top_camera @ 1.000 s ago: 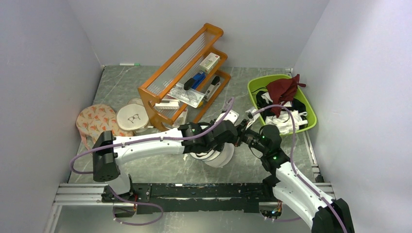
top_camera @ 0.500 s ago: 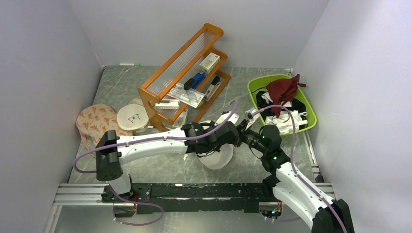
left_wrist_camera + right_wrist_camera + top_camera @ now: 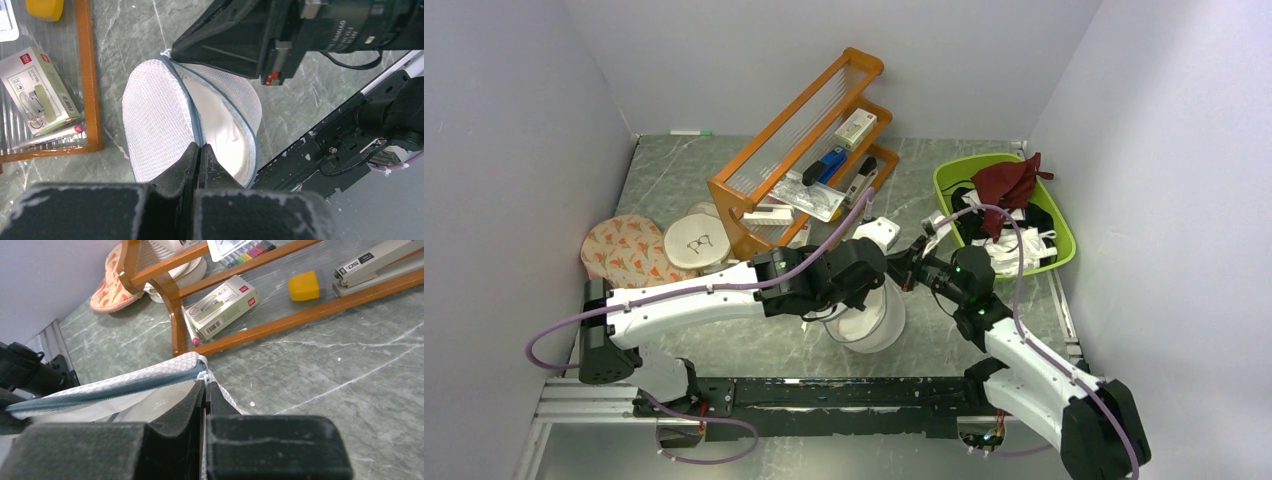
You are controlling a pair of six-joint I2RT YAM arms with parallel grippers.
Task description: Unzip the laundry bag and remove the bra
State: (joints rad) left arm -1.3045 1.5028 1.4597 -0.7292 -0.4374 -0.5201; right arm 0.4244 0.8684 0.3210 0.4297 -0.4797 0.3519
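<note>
The laundry bag [image 3: 872,322], a white mesh pod with a grey-blue zipper rim, stands on edge at the table's middle front. Its two halves gape and only white lining shows inside [image 3: 225,125]. My left gripper [image 3: 200,146] is shut on the zipper line at the bag's near edge; it also shows in the top view [image 3: 871,292]. My right gripper [image 3: 205,385] is shut on the bag's mesh edge [image 3: 125,377] by a small white loop, at the opposite end [image 3: 902,272]. No red bra shows in any view.
An orange rack [image 3: 804,170] with a stapler, boxes and pens stands behind the bag. A green basket [image 3: 940,190] at the right holds a maroon cloth [image 3: 1007,185] and white and black clothes. A flat round glasses case [image 3: 696,242] and floral pad [image 3: 624,250] lie left.
My left arm has lifted its gripper a little and shut it on the zipper line. The bag's halves gape wider and the bag stands more upright. The right gripper has kept its hold.
</note>
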